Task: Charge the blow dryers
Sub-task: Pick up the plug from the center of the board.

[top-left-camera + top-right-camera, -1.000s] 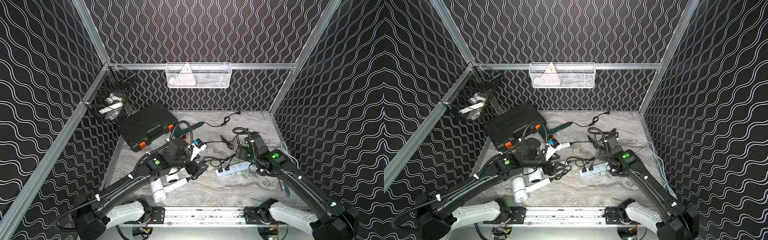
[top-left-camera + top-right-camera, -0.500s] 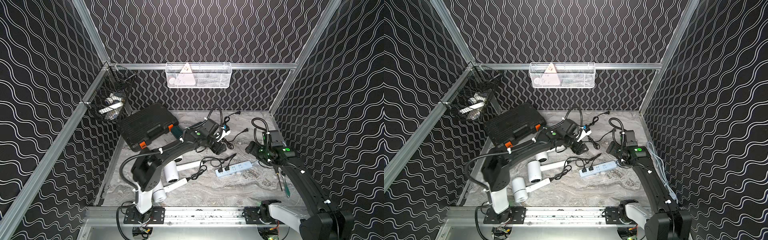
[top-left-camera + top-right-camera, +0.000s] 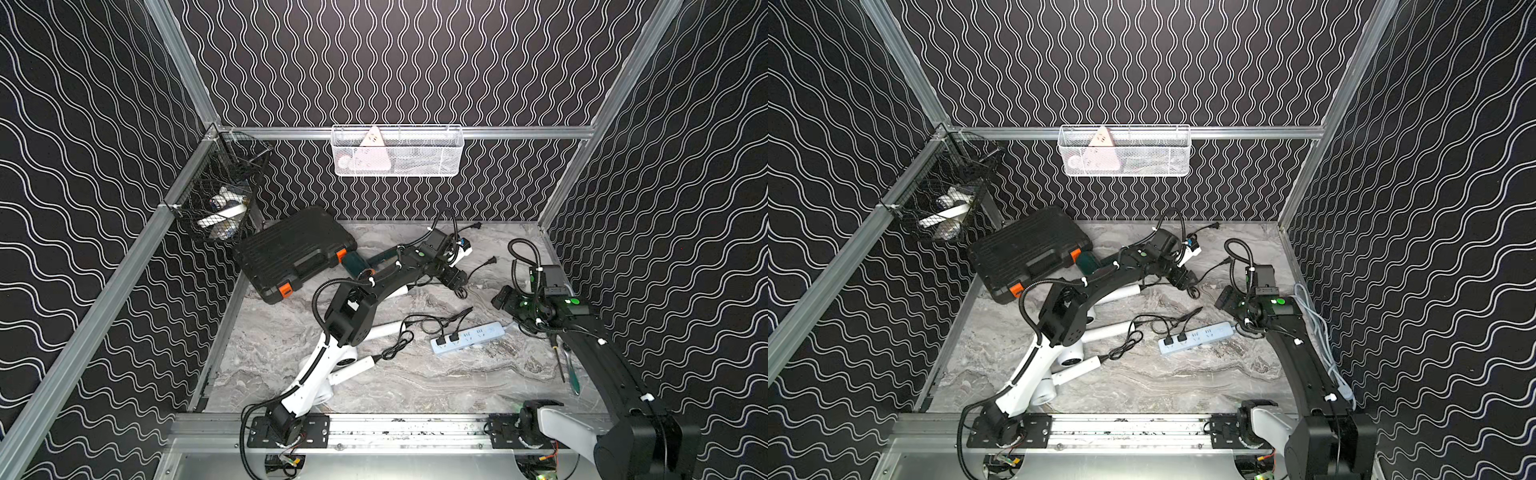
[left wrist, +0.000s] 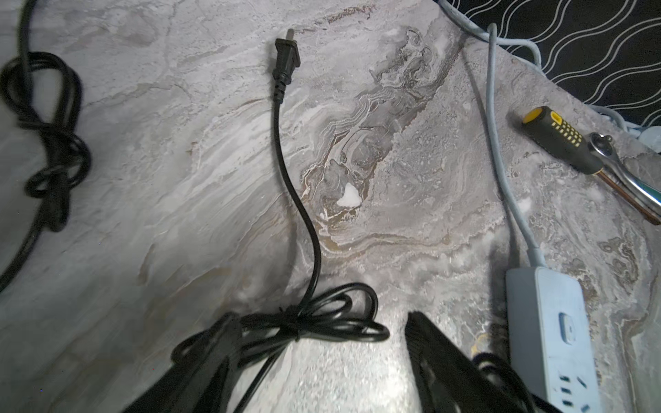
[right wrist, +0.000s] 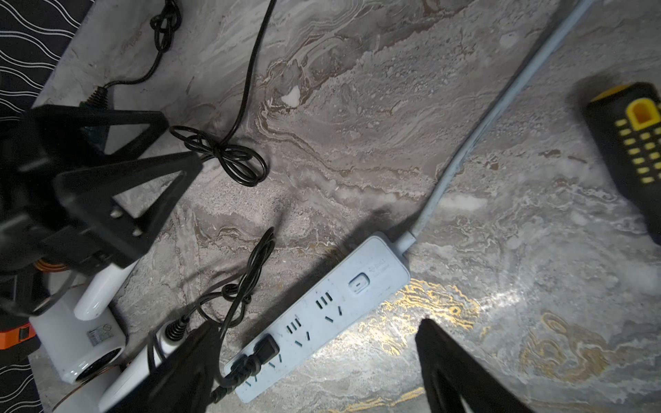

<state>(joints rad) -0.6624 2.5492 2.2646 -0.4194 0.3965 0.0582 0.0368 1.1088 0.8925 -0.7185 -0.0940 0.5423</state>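
Grey marbled table (image 3: 415,386): my left gripper (image 4: 320,318) is spread over a tied cord bundle (image 4: 293,321) beyond the power strip (image 3: 469,337). My right gripper (image 5: 314,327) is spread above the strip. White blow dryers (image 3: 353,370) lie beside it; the strip's label is unreadable.

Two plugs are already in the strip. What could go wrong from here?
The open left hand sits over the tied cord bundle, not the loose plug; closing here would likely leave the prongs uncontrolled.
The power strip lies unheld, the open right hand apart from it; pushing a plug in might slide it.
Dragging that cord could snag the seated plugs and tug them out.
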